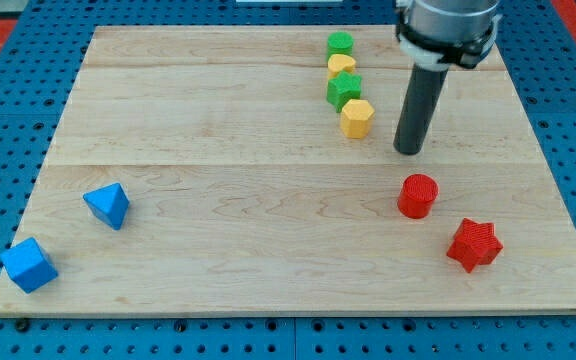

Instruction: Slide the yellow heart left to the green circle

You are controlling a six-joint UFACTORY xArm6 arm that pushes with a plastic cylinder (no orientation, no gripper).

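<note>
The yellow heart (341, 66) lies near the view's top, just below the green circle (340, 43) and touching it or nearly so. Below the heart sit a green star (344, 90) and a yellow hexagon (356, 117), all in one tight column. My tip (408, 150) rests on the board to the right of the yellow hexagon and a little lower, apart from it, and well to the lower right of the yellow heart.
A red cylinder (417, 195) sits just below my tip, and a red star (474, 244) lies further to the lower right. A blue triangle (107, 205) and a blue cube (29, 264) lie at the lower left of the wooden board (218, 130).
</note>
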